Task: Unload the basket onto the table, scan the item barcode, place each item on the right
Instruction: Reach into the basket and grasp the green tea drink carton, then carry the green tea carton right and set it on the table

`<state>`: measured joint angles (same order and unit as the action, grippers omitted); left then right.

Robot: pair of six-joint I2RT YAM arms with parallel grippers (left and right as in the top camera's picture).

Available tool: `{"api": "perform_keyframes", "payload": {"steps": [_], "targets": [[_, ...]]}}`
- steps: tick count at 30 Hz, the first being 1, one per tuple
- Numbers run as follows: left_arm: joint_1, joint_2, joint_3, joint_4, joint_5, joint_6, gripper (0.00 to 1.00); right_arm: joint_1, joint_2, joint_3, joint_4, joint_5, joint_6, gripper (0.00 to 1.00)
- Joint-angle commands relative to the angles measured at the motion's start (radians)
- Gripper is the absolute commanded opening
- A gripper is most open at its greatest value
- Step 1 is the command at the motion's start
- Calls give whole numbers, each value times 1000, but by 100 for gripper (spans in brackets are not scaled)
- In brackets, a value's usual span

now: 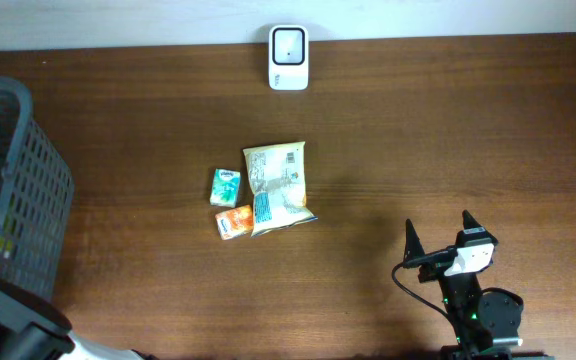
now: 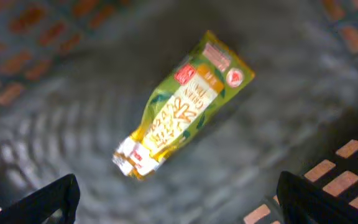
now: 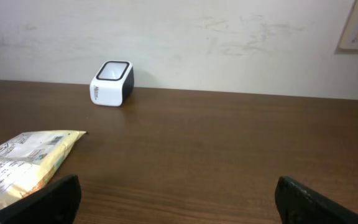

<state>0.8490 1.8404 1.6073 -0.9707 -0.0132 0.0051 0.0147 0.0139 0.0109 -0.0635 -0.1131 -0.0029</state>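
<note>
Both sets of fingers are spread as wide as they go, and neither is holding or touching anything. The left gripper (image 2: pixel 178 186) looks down into the dark mesh basket (image 1: pixel 33 170) at 9 o'clock of the overhead view. Its two fingers (image 2: pixel 42 202) sit at the bottom corners of its wrist view. One green tea pouch (image 2: pixel 182 106) lies flat on the basket floor, clear of both of them (printed side up, lying on a diagonal). The right gripper (image 1: pixel 438 225) sits around 5 o'clock over the bare wooden table (image 1: pixel 468 120), with nothing between its jaws.

Counting things up:
- There's one white scanner (image 1: pixel 288 57) at 12 o'clock by the table's back edge.
- Three items are bunched mid-table, well apart from both grippers.
- One is a snack bag (image 1: pixel 280 187).
- One is a teal pack (image 1: pixel 225 186), just beside the bag at its 9 o'clock.
- One is an orange pack (image 1: pixel 234 221) at the bag's 7 o'clock, right up against its lower corner.
- Add the pouch in the basket and that's four items total.
</note>
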Motion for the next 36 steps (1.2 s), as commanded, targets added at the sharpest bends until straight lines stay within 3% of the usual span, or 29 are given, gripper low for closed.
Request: {"api": "perform_keyframes", "payload": {"steps": [1,2,3,5,7,10,13,17,20,23,25,29,36], "targets": [[-1,-7,11,12,-13,344,99,6,-6,-5,-5,2,3,99],[10,-5,-1,12,-14,454,99,6,-6,-5,-5,2,3,99],[19,-5,-11,12,-13,488,100,6,-6,-5,-5,2,3,99],[48,-5,-72,21,-14,560,88,6,-6,-5,-5,2,3,99],[77,-5,-117,58,-13,573,84,6,-6,-5,-4,2,3,99],[95,-2,-180,149,-9,572,68,6,-6,-5,-4,2,3,99],[90,31,-216,200,-10,573,74,6,-6,-5,-5,2,3,99],[90,76,-216,240,-6,572,73,6,-6,-5,-5,2,3,99],[85,127,-216,230,76,571,53,6,-6,-5,-5,2,3,99],[80,130,-215,230,77,570,15,6,-6,-5,-5,2,3,99],[80,130,-215,230,77,520,8,6,-6,-5,-5,2,3,99],[61,105,-167,199,77,452,5,6,-6,-5,-4,2,3,99],[-157,-136,169,97,65,247,0,6,-6,-5,-5,2,3,99]]}}
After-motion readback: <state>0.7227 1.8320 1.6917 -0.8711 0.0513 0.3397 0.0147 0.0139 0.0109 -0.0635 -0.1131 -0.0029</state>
